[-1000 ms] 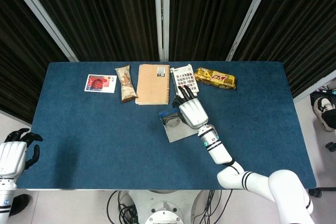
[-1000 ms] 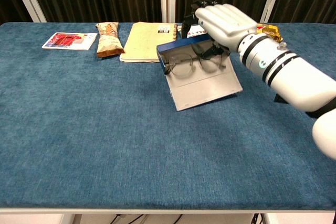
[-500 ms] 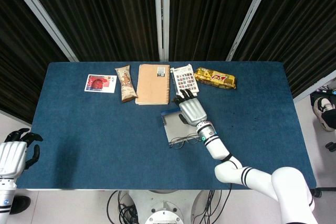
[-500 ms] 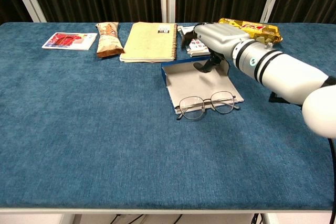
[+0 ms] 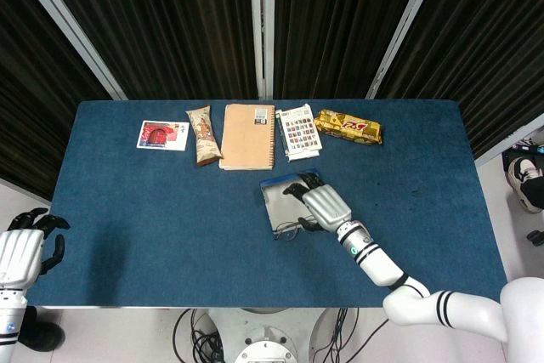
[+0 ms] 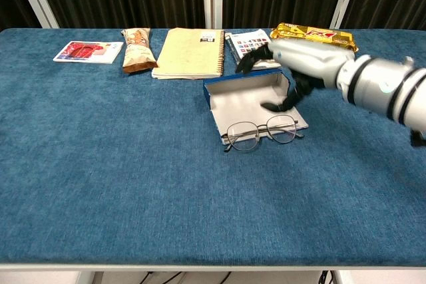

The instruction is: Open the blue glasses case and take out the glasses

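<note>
Withdrawn rightward, right hand (image 6: 299,64) hovers empty, fingers spread, over open case (image 6: 253,103).

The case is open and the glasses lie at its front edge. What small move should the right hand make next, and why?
Probably move the right hand to the glasses on the blue glasses case and grasp them. The glasses already lie out at the front edge of its open flap, and the hand holds nothing, its fingers spread over the case, so the glasses are still to be picked up.

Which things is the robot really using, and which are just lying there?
Using:
blue glasses case, open
glasses, on the case's front edge
right hand, above the case

Just lying there:
notebook
snack bar
red card
yellow packet
printed sheet
</note>
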Controlling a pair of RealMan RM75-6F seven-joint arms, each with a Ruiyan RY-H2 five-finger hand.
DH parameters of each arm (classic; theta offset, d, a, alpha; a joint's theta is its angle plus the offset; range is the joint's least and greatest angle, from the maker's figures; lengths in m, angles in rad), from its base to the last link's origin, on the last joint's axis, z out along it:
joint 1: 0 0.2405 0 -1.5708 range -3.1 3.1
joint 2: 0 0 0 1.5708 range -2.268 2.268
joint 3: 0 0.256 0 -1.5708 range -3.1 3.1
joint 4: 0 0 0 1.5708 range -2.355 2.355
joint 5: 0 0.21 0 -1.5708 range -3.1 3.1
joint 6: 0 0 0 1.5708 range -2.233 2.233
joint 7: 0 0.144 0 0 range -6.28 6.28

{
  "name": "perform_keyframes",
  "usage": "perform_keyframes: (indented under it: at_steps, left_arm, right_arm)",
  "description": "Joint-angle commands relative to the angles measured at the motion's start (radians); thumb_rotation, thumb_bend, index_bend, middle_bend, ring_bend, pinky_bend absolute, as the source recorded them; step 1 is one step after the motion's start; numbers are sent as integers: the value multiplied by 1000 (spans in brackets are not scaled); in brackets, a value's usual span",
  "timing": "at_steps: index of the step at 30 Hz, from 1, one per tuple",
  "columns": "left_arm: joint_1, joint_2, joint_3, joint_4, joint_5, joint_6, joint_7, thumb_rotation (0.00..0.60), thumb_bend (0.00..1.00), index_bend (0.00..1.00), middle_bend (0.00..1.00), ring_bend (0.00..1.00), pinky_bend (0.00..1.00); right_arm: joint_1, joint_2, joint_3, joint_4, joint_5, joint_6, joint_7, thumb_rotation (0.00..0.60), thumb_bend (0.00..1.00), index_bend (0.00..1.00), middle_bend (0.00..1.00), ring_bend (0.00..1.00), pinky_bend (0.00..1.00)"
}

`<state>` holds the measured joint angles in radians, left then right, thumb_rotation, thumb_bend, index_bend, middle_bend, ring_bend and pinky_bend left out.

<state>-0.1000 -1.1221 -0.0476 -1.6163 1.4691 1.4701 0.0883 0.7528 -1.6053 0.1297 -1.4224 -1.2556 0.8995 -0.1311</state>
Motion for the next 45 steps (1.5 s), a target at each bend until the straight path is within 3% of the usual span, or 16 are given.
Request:
perform_keyframes:
  at_steps: [1, 8, 20, 27, 37, 41, 45]
  left_arm:
    - [0, 0, 0, 0, 0, 0, 0, 600, 566, 444, 414, 205, 252]
    - [0, 0, 0, 0, -1, 0, -1, 600, 566, 444, 414, 205, 252]
    - [0, 1, 0, 1, 0, 0, -4, 600, 566, 444, 414, 205, 252]
    - [0, 1, 0, 1, 0, 0, -4, 600, 566, 444, 414, 205, 252]
    - [-1, 1, 0, 0, 0, -1, -3, 600, 566, 444, 414, 204, 252]
    - [0, 1, 0, -1, 0, 0, -1, 600, 566, 444, 414, 205, 251]
    - [1, 1, 0, 0, 0, 1, -3, 600, 566, 444, 414, 205, 252]
  right_arm:
    - [-12, -24, -21, 31, -5, -12, 6, 600, 239, 270, 224, 0, 0]
    - [-18, -52, -34, 62, -21, -15, 14, 600, 242, 348, 231, 0, 0]
    - [-17, -62, -32, 82, -9, -43, 6, 600, 397, 454, 241, 0, 0]
    - [-19, -71, -34, 92, -25, -35, 5, 600, 487, 643, 282, 0, 0]
    - [-25, -25, -64, 22, -239, 89, 129, 600, 532, 789, 352, 8, 0]
    - [42, -12, -76, -2, -308, 18, 171, 600, 518, 774, 338, 11, 0]
    - [124, -59, -62, 40, -332, -73, 118, 600, 481, 732, 311, 12, 0]
